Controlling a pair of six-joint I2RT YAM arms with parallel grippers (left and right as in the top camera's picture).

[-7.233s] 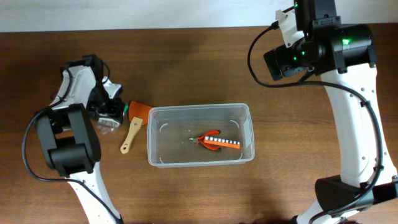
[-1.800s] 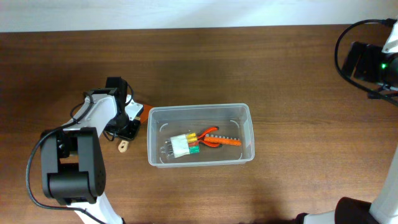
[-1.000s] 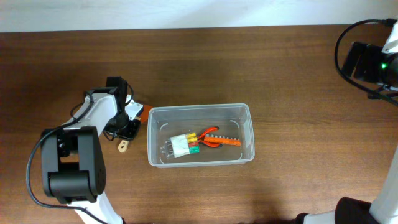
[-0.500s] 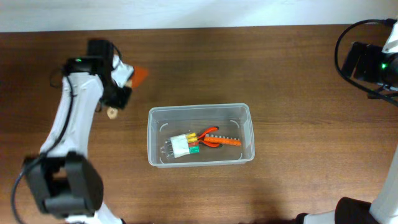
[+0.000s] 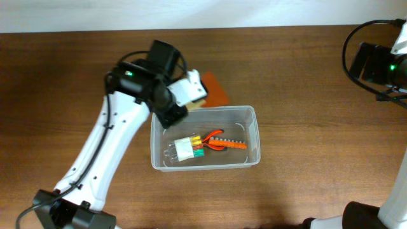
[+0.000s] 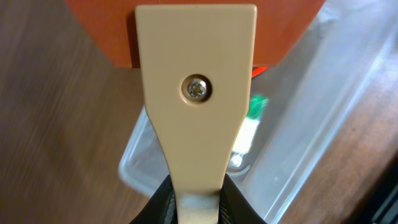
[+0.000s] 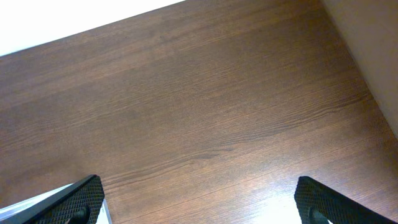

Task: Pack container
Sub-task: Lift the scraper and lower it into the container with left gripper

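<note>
scraper (image 6: 196,124) blade cropped at top edge; container (image 6: 311,143) beneath blurred, its contents (image 6: 250,121) perhaps clips

no readable text, labels, brands, numbers or signs on anything in view

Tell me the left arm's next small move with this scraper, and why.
Probably shift the scraper toward the middle of the container before lowering: the left claw grips its handle, but the orange blade overhangs the rim, outside it.
</note>
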